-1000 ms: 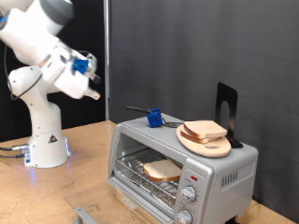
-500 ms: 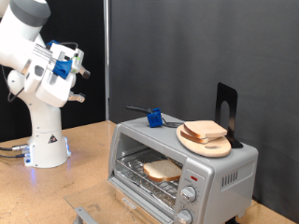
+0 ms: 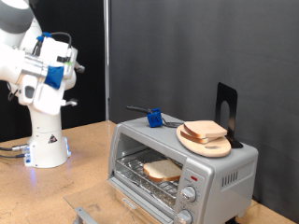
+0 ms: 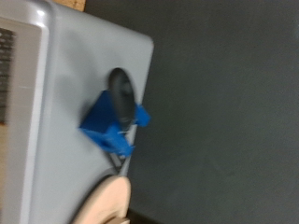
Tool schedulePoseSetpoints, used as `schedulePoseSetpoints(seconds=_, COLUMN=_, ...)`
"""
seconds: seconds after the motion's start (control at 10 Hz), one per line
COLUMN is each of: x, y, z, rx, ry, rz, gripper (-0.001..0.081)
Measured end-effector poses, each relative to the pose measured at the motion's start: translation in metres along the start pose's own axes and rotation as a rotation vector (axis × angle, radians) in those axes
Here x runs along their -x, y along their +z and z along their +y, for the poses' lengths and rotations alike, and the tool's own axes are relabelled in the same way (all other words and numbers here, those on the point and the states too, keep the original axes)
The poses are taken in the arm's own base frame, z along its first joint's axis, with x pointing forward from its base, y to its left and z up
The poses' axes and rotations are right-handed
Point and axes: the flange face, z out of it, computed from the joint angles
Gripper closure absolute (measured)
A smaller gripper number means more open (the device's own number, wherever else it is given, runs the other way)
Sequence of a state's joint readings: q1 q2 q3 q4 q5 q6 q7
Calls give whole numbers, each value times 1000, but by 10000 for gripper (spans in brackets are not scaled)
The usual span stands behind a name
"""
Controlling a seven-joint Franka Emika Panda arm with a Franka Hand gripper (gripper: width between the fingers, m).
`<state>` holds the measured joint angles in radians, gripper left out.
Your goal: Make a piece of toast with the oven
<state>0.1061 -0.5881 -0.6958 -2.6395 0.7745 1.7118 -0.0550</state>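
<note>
One piece of toast (image 3: 163,170) lay on the wire rack inside the oven (image 3: 220,172), whose door hung open over the tabletop (image 3: 84,149). Two more slices sat on a wooden plate (image 3: 218,147) on the oven's roof, near a blue clip (image 3: 153,118). High at the exterior view's left, the hand (image 3: 75,67) was raised well away, holding nothing; it was fully open.

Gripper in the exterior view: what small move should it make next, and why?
Probably come down towards the oven front. The gripper hangs high at the exterior view's left, far from the oven, with nothing seen between its fingers. One toast already lies inside, and the door looks open, so the door seems the likely thing to tend.
</note>
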Motion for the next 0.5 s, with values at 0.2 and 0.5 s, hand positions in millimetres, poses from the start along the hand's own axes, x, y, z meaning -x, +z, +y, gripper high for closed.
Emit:
schedulePoseSetpoints(seconds=0.2, x=-15, y=-11, z=16, rx=25, ry=35, rz=21, gripper=-2)
schedulePoseSetpoints(seconds=0.5, x=-23, y=-17, z=25, rx=45, ry=-40, rz=31, gripper=-2)
